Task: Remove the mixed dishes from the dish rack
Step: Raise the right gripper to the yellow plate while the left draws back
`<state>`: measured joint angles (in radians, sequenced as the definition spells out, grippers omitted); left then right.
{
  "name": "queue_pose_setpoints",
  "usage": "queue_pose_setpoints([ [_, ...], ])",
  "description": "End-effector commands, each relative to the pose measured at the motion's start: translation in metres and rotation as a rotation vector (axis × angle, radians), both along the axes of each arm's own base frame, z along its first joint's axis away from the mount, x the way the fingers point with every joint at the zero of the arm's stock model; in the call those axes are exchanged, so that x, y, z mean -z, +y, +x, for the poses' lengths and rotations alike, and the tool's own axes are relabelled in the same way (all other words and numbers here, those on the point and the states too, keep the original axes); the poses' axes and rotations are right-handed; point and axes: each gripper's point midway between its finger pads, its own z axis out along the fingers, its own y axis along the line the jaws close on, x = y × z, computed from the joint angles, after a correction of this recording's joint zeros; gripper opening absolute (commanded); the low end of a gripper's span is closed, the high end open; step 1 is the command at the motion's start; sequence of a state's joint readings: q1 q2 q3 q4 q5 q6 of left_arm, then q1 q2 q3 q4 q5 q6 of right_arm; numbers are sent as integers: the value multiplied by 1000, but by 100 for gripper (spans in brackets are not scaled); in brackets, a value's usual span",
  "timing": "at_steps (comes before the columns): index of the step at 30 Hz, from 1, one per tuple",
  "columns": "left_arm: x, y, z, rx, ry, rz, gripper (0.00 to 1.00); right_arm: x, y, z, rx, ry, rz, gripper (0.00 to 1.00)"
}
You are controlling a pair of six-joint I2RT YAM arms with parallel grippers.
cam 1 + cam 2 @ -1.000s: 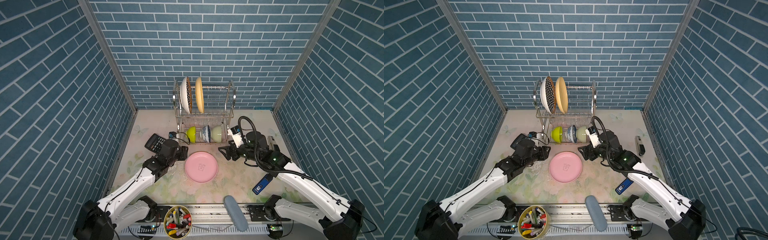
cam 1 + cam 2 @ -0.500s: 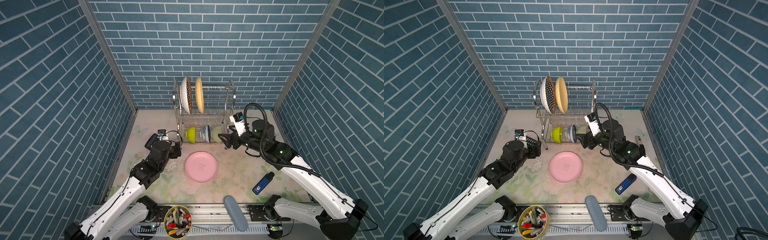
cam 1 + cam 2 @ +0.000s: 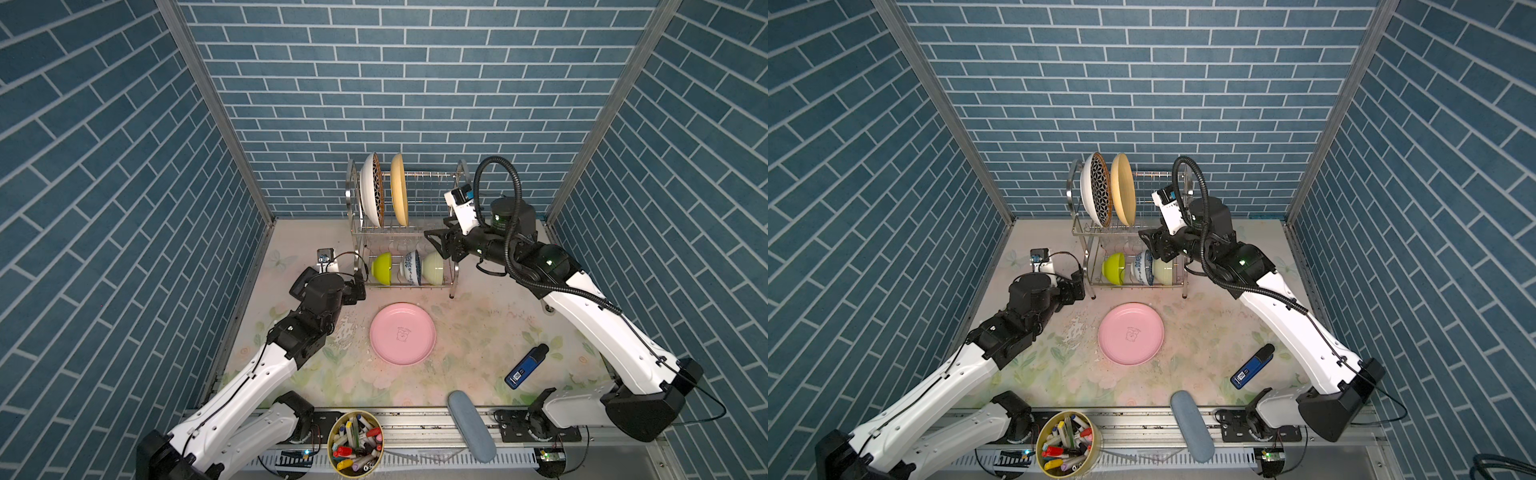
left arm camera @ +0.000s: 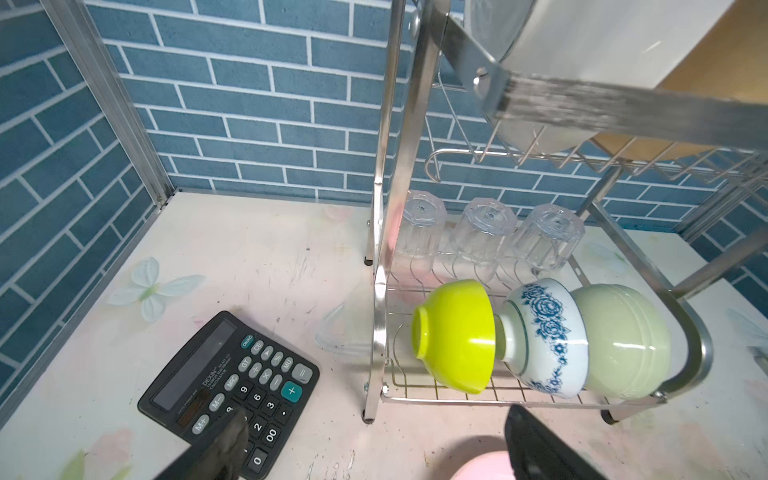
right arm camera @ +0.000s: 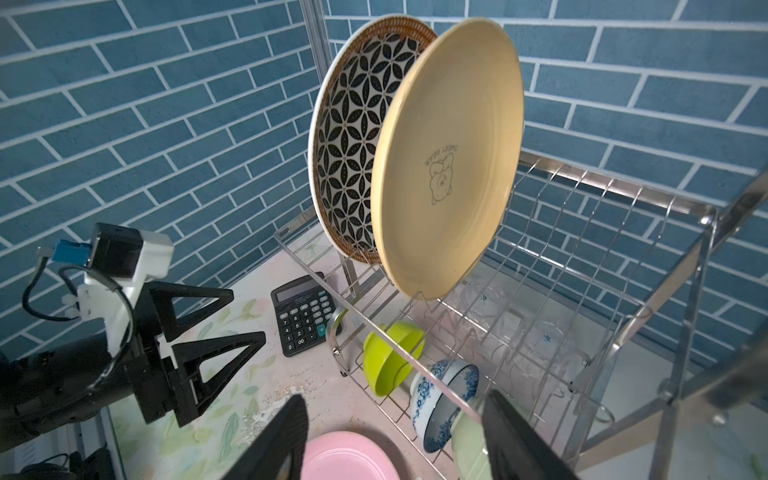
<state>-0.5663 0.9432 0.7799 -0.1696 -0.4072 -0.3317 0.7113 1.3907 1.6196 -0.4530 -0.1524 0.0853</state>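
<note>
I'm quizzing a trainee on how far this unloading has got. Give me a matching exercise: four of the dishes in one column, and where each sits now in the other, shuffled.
Things
1. pink plate
2. yellow plate
3. lime bowl
4. glass tumblers

Places
A. on its side on the lower tier, next to the blue-on-white bowl
B. flat on the table, in front of the dish rack
C. upside down at the back of the lower tier
D. upright on the upper tier, beside the star-patterned plate

Pairs: 1-B, 2-D, 3-A, 4-C
</note>
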Motion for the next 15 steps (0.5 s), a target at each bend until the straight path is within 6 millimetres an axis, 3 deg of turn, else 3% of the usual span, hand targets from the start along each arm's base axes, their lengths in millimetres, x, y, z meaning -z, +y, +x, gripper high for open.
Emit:
queue_pose_setpoints([
  [1, -21, 4, 20, -56, -49, 20, 97, -10, 8, 5, -32, -3, -23, 61],
  [7, 3, -2, 43, -27, 1, -44, 96, -34, 29, 16, -84, -16, 6, 60],
  [15, 48, 14, 68, -23, 124, -153, 93, -48, 44, 37, -88, -15, 37, 58],
])
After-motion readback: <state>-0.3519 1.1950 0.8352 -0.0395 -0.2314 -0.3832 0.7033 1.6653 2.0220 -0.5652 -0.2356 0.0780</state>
